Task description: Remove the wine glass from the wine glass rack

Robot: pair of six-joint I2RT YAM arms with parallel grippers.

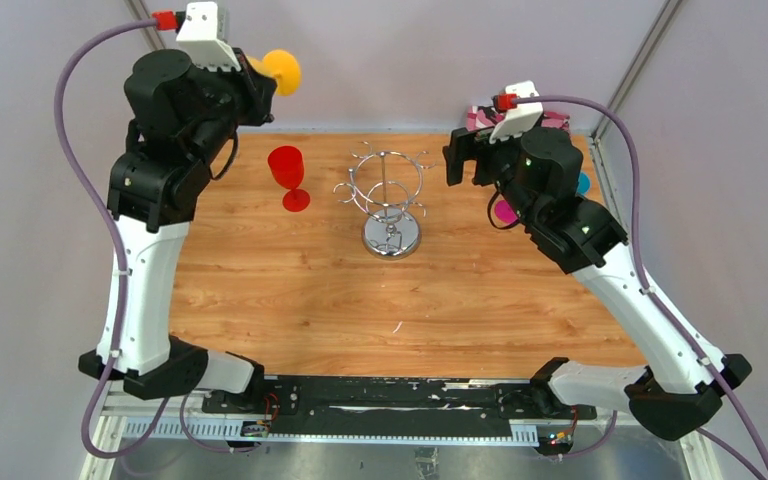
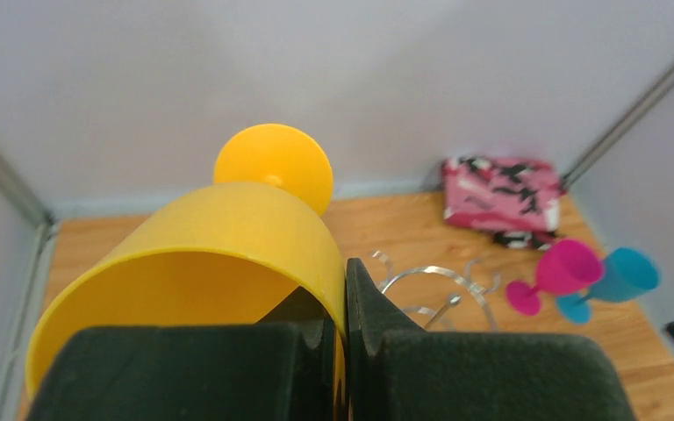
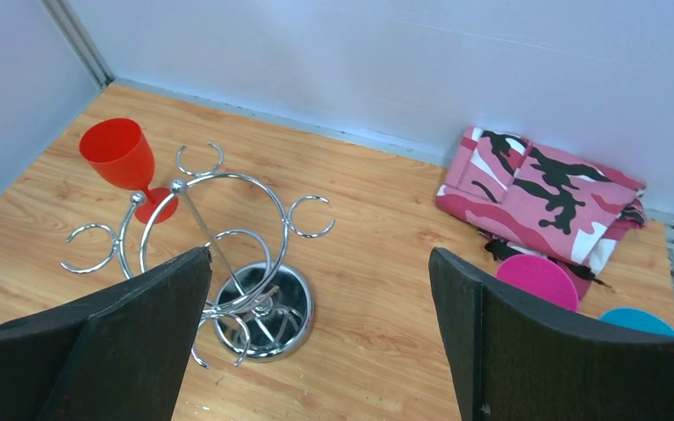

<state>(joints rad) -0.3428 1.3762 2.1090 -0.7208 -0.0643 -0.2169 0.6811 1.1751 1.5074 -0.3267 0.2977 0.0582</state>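
Left pincer (image 2: 339,296) clamped on yellow wine glass (image 2: 228,237), one finger inside rim. Glass airborne, off wine glass rack (image 1: 390,195), at rack's 10 o'clock. Looks plastic: light, stiff, slick; rim pinch could slip, stem safer. Right pincer (image 3: 318,263) spread wide, holding nothing.

From the top the yellow wine glass (image 1: 282,70) is mostly buried behind the left arm (image 1: 185,95), only its foot pokes out. The right arm (image 1: 550,190) covers most of the magenta glass (image 1: 505,211), blue glass (image 1: 583,183) and camo cloth (image 1: 478,119). Left wrist view: wine glass rack (image 2: 430,268) blurry, half behind the fingers (image 2: 491,368).
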